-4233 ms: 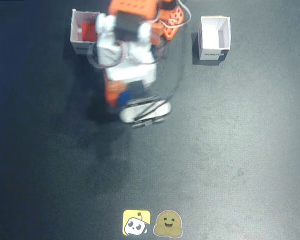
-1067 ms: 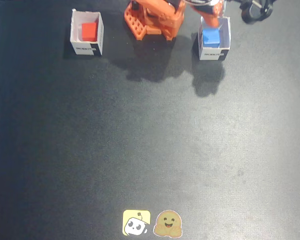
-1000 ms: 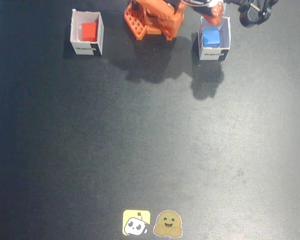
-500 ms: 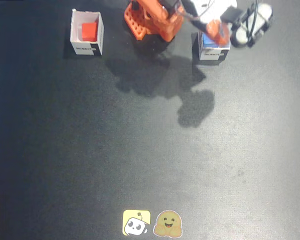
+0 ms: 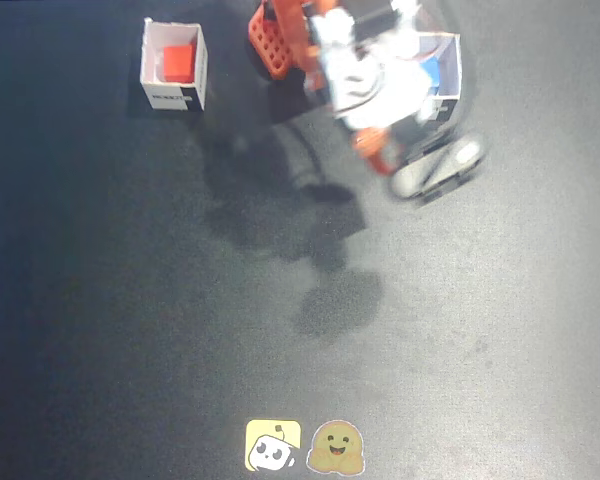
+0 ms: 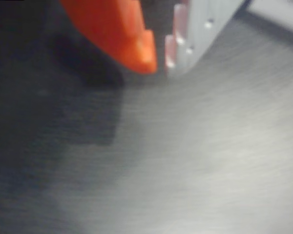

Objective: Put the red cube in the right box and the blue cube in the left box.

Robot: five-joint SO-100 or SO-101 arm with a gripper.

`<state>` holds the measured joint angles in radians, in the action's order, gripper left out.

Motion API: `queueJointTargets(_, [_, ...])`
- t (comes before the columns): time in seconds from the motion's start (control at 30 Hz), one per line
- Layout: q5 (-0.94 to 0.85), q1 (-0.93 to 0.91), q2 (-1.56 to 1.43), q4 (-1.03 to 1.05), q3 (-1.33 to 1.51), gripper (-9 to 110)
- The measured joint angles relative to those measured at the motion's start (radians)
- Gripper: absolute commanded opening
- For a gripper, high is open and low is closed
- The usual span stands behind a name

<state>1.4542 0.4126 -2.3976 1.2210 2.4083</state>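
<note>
Fixed view: one red cube [image 5: 177, 62], one blue cube [image 5: 432, 73].

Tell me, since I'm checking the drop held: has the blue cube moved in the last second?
No. The blue cube sits in the same white box on the fixed view's right, partly hidden by the arm.

Table surface [image 5: 130, 330]: dark, matt, finely textured like cloth or felt. White boxes, left [image 5: 174, 95] and right [image 5: 450, 85]: thin matt card. Red cube [image 5: 178, 62]: plain matt; gripper [image 6: 160, 61]: smooth orange and white plastic.
</note>
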Motion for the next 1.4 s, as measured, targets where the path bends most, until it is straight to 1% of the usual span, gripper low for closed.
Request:
queueJointTargets(0.33, [-0.110,-0.295,-0.005,-0.063,0.026,0])
queueJointTargets(0.5, [-0.158,-0.357,-0.067,-0.092,0.083,0])
queueJointTargets(0.87, [-0.169,-0.362,-0.201,-0.092,0.169,0])
queueJointTargets(1.17, [-0.155,-0.362,-0.423,-0.075,0.301,0])
queueJointTargets(1.33, [-0.141,-0.359,-0.627,-0.025,0.416,0])
queueJointTargets(1.4, [-0.140,-0.357,-0.666,-0.023,0.433,0])
